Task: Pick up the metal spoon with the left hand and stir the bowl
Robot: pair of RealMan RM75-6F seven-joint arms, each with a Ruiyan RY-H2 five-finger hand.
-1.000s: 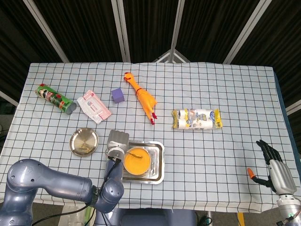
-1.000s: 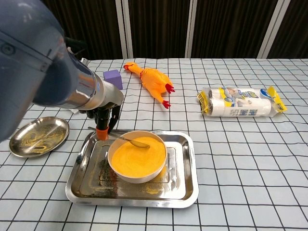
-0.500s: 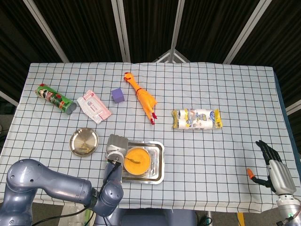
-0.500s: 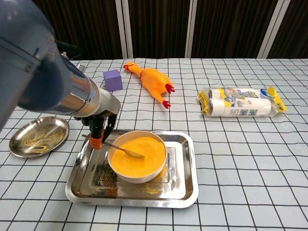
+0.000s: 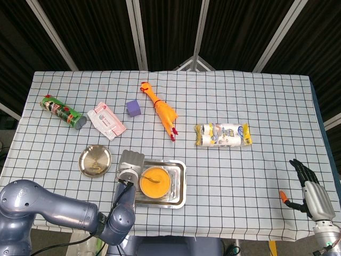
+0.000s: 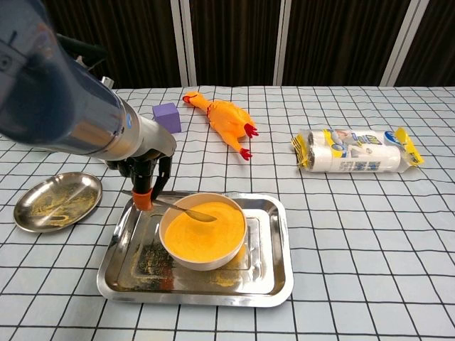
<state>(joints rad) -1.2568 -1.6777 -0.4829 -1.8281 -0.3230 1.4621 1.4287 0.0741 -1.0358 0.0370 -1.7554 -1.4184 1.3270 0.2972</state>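
My left hand [image 6: 144, 175] grips the metal spoon [image 6: 186, 210] in the bowl [image 6: 203, 231]; right hand [image 5: 311, 190] hangs open. No label is legible.

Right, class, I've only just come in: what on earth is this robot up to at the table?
The robot's left hand holds a metal spoon by its handle, with the spoon's tip dipped in the bowl of yellow-orange powder. The bowl stands in a steel tray, which also has some powder spilled in it. The right hand hangs open over the table's front right corner, holding nothing. A small round metal dish lies left of the tray, untouched.
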